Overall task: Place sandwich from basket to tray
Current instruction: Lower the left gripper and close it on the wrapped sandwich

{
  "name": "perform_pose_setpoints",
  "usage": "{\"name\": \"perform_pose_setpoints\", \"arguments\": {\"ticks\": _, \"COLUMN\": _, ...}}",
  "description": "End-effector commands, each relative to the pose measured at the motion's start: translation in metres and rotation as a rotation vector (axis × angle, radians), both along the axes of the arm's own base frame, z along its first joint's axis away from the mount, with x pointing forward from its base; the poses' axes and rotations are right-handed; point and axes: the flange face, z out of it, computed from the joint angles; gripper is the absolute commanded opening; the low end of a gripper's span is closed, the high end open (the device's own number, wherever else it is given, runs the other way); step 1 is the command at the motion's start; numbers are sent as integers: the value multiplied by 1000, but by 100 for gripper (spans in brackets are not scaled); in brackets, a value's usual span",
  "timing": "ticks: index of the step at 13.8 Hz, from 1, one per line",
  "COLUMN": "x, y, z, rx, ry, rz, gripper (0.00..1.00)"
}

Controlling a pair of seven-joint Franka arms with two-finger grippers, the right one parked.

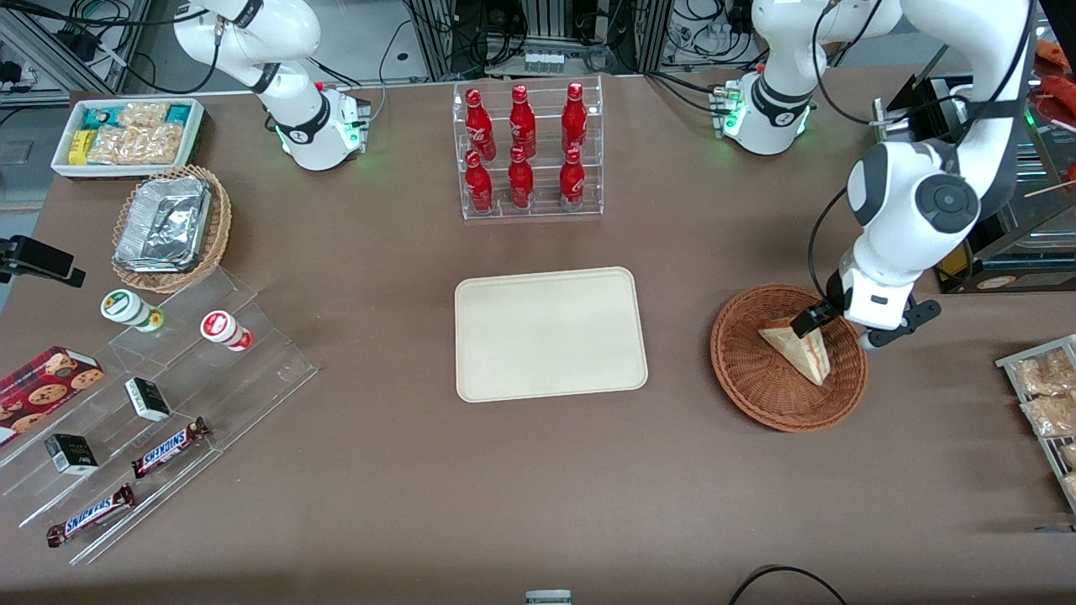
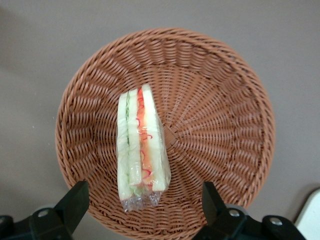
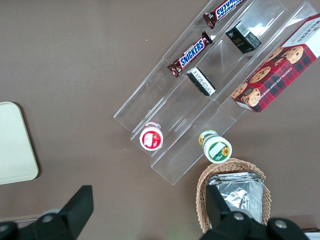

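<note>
While wide open, fingers (image 2: 75,205) above sandwich (image 2: 140,145)

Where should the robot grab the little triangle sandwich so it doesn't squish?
Probably from above, across the flat bread faces of the wrapped triangular sandwich standing on edge in the round reddish-brown wicker basket. The open pincer hovers above it.

Front view, upper centre of the frame: a clear rack (image 1: 531,151) holds six red bottles in two rows. Upper left of the frame: a white tub of snack packets (image 1: 126,134), with a tan wicker basket of foil trays (image 1: 171,228) below it. Lower left of the frame: a clear stepped stand (image 1: 210,378) carries two Snickers bars (image 1: 171,447), a cookie box (image 1: 46,382) and two small cups (image 1: 225,330). Right edge of the frame: bagged snacks (image 1: 1046,395).
</note>
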Motion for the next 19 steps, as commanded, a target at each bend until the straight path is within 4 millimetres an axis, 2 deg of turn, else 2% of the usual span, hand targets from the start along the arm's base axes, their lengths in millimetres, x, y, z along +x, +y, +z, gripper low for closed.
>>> {"name": "perform_pose_setpoints", "arguments": {"ticks": 1, "x": 2, "y": -3, "z": -23, "rx": -6, "ry": 2, "rz": 93, "gripper": 100}}
{"name": "perform_pose_setpoints", "arguments": {"ticks": 6, "x": -2, "y": 0, "z": -63, "rx": -7, "ry": 26, "rz": 139, "gripper": 100}}
{"name": "perform_pose_setpoints", "arguments": {"ticks": 7, "x": -2, "y": 0, "z": -70, "rx": -7, "ry": 32, "rz": 159, "gripper": 95}}
{"name": "perform_pose_setpoints", "arguments": {"ticks": 8, "x": 0, "y": 0, "z": -73, "rx": -10, "ry": 25, "rz": 191, "gripper": 74}}
{"name": "perform_pose_setpoints", "arguments": {"ticks": 9, "x": 2, "y": 0, "z": -74, "rx": -12, "ry": 21, "rz": 232, "gripper": 28}}
{"name": "perform_pose_setpoints", "arguments": {"ticks": 10, "x": 3, "y": -1, "z": -73, "rx": -13, "ry": 20, "rz": 249, "gripper": 0}}
{"name": "perform_pose_setpoints", "arguments": {"ticks": 12, "x": 5, "y": -1, "z": -68, "rx": -15, "ry": 15, "rz": 262, "gripper": 0}}
{"name": "perform_pose_setpoints", "arguments": {"ticks": 14, "x": 7, "y": -4, "z": -34, "rx": -11, "ry": -9, "rz": 232, "gripper": 0}}
{"name": "perform_pose_setpoints", "arguments": {"ticks": 15, "x": 11, "y": -5, "z": -6, "rx": -3, "ry": 2, "rz": 212, "gripper": 0}}
{"name": "perform_pose_setpoints", "arguments": {"ticks": 17, "x": 24, "y": -38, "z": 56, "rx": 17, "ry": 55, "rz": 136, "gripper": 0}}
{"name": "perform_pose_setpoints", "arguments": {"ticks": 19, "x": 36, "y": -93, "z": 115, "rx": 20, "ry": 57, "rz": 49, "gripper": 0}}
